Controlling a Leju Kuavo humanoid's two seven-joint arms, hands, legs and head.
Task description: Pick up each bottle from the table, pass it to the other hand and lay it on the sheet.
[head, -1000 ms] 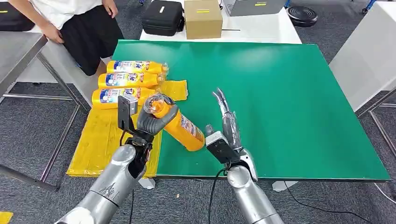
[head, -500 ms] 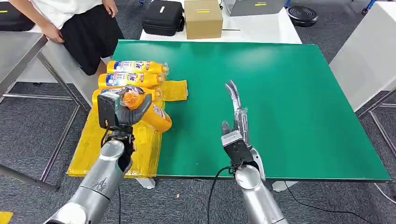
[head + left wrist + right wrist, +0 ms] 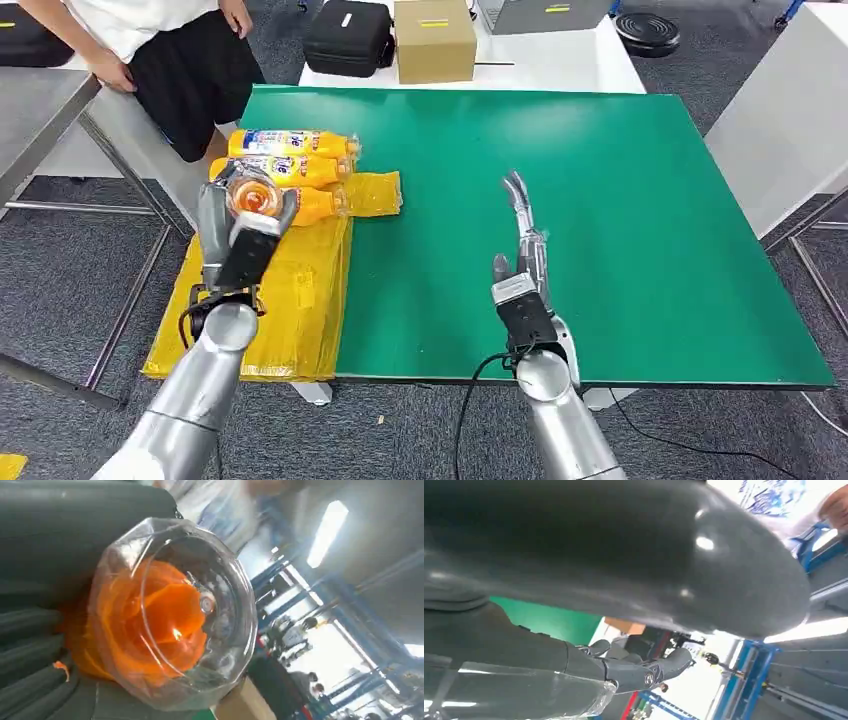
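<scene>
Swung leftward since a second ago, my left hand (image 3: 243,235) now carries the orange bottle (image 3: 252,197) over the yellow sheet (image 3: 300,300), where earlier it hung above the green bench (image 3: 600,200) next to my right hand (image 3: 520,250), which has since slid further out over the bench. From the head view, I see the left hand's fingers wrapped round the bottle, its clear end facing the camera, close to three more bottles (image 3: 292,144) lying side by side at the sheet's far end. The right hand hovers above the green, fingers stretched straight and holding nothing. A person (image 3: 170,50) stands beyond the sheet. From the left wrist, the bottle's (image 3: 170,615) clear cap bulges between dark fingers (image 3: 35,630). From the right wrist, I see dark fingers (image 3: 634,667) extended, nothing between them.
</scene>
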